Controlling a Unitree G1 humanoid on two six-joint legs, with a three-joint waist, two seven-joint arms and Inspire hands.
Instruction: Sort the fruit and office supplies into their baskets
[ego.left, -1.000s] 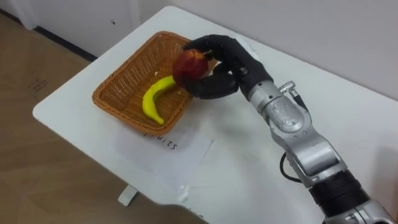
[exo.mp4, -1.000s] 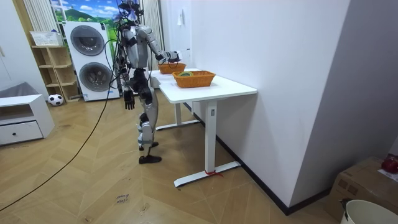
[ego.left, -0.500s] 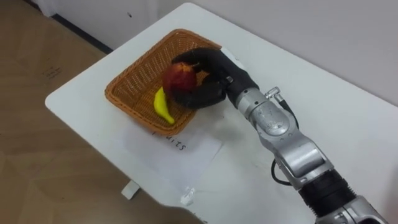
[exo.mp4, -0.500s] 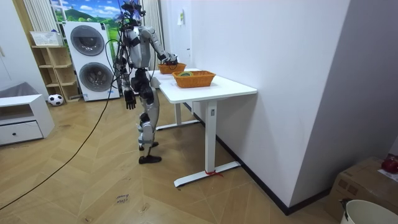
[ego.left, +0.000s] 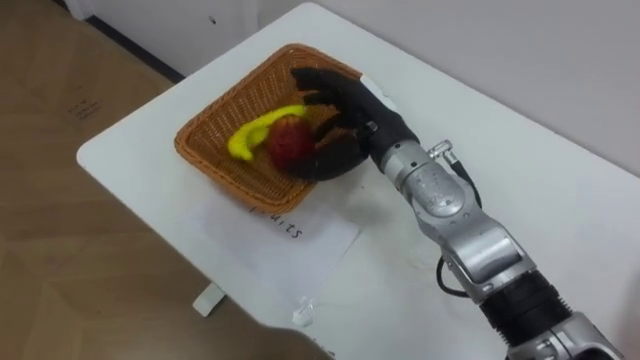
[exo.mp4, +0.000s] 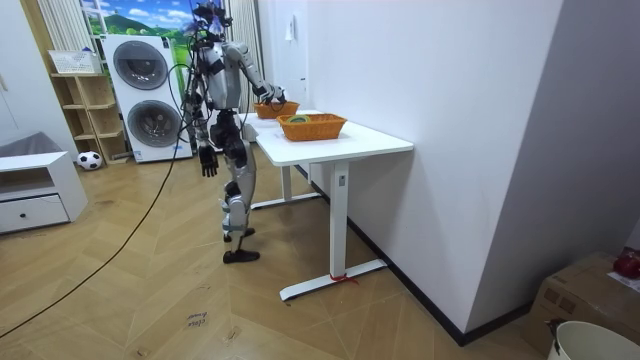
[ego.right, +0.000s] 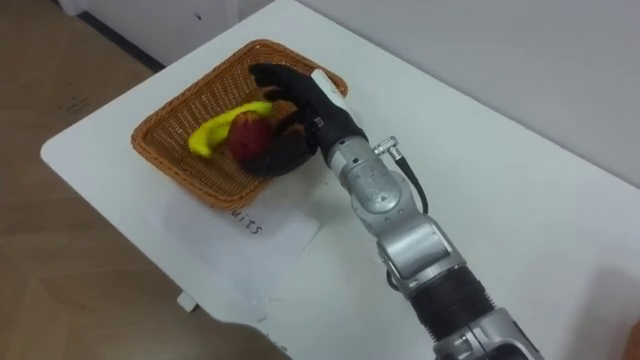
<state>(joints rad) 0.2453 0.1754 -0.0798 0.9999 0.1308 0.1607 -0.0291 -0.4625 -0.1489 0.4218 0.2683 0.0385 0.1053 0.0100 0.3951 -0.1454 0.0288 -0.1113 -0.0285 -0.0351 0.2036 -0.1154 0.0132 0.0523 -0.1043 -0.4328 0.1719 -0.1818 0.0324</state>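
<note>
A wicker basket (ego.left: 215, 130) stands on the white table's (ego.left: 560, 200) far left corner. In it lie a yellow banana (ego.left: 256, 133) and a red apple (ego.left: 289, 144), touching each other. My right hand (ego.left: 345, 115) reaches into the basket, its fingers stretched out past the apple and its thumb under the apple's near side; the apple rests on the basket floor against the thumb. In the room view I stand at the table's long side with my left hand (exo.mp4: 207, 160) hanging at my side.
A sheet of paper (ego.left: 285, 240) with a handwritten label lies in front of the basket, close to the table's edge. A second wicker basket (exo.mp4: 312, 126) stands nearer the room camera. Washing machines (exo.mp4: 150, 95) are behind me.
My right hand has come down into the basket with the apple and its fingers have uncurled from it. The banana has been pushed toward the basket's far side.
</note>
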